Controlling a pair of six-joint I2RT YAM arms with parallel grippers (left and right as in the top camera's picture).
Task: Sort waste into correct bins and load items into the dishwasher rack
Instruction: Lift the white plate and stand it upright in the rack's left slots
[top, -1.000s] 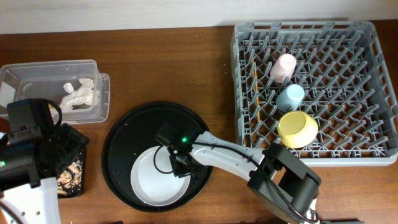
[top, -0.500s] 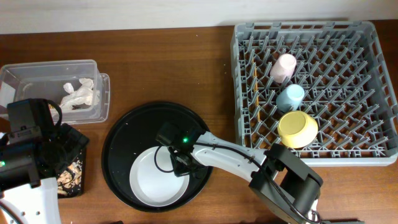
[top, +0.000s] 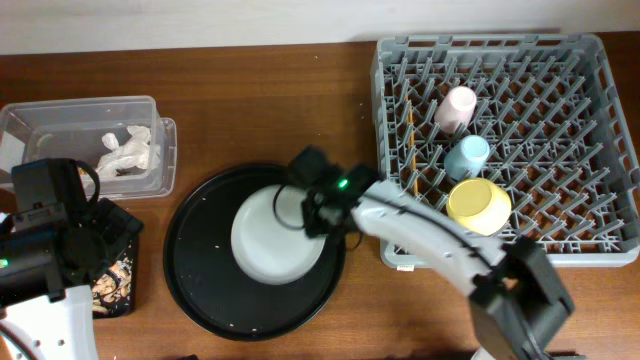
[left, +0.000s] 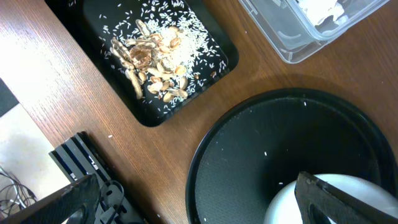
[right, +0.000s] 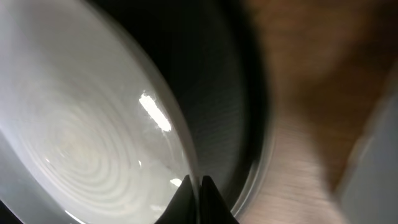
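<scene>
My right gripper is shut on the rim of the round pale plate and holds it tilted above the round black tray. The right wrist view shows the jaws pinching the plate's edge. The grey dishwasher rack holds the pink cup, the light-blue cup, the yellow bowl and the chopsticks. My left gripper is open and empty near the tray's left side. The clear tub holds white tissue. The shallow black tray holds food scraps.
The left arm's body covers most of the shallow black tray at the lower left in the overhead view. The rack's left wall stands just right of the held plate. A few rice grains lie on the round tray.
The right gripper has lifted the plate off the lower middle of the round tray and carried it up and to the right, toward the rack. The left arm has not moved.
</scene>
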